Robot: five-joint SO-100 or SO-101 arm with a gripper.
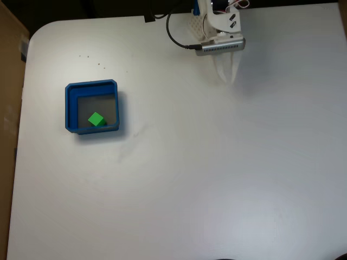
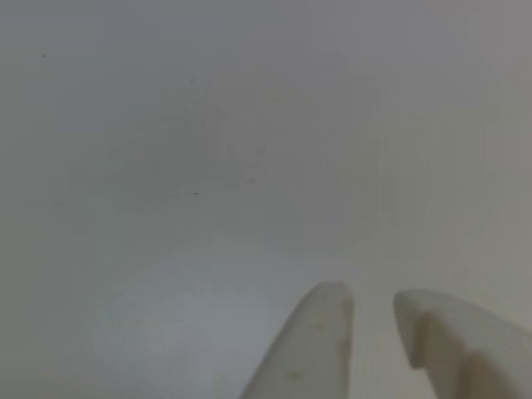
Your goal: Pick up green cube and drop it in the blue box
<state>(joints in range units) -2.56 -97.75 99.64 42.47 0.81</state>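
White gripper [image 2: 372,301] fingers slightly parted, empty, lower frame. Small bright green cube [image 1: 96,119] rests inside square blue plastic box [image 1: 69,103], left of frame.

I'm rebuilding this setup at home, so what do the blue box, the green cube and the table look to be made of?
The blue box looks like matte plastic: thick, evenly coloured walls around a grey floor. The green cube, lying inside it, has plain, saturated faces, probably plastic or foam; the pictures cannot settle which. The table shows a smooth white surface with a soft sheen, likely laminate.
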